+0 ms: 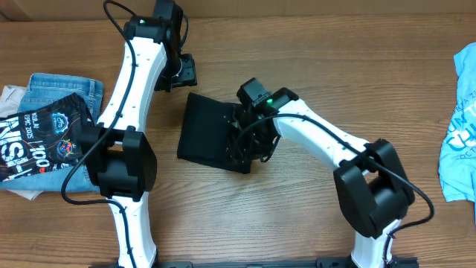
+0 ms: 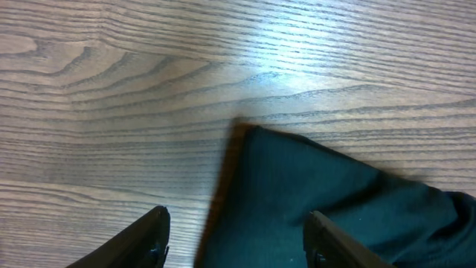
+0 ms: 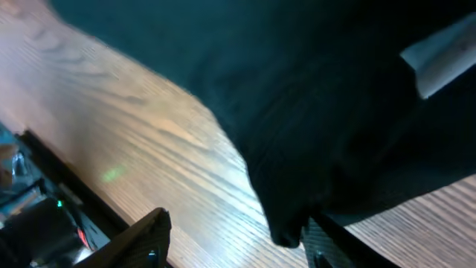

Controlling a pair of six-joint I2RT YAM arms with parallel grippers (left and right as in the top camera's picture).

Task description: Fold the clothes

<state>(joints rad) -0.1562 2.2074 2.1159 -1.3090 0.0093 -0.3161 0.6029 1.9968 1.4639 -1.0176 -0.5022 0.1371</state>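
A black garment lies folded in a rough rectangle at the table's middle. My right gripper hovers over its right edge with fingers open; in the right wrist view the dark cloth hangs beside the right finger, with wood between the fingers. My left gripper sits just beyond the garment's far left corner, open; the left wrist view shows the cloth's corner between and ahead of the fingers.
A folded stack with a black printed shirt on jeans lies at the left. A light blue shirt lies at the right edge. Bare wooden table surrounds the garment.
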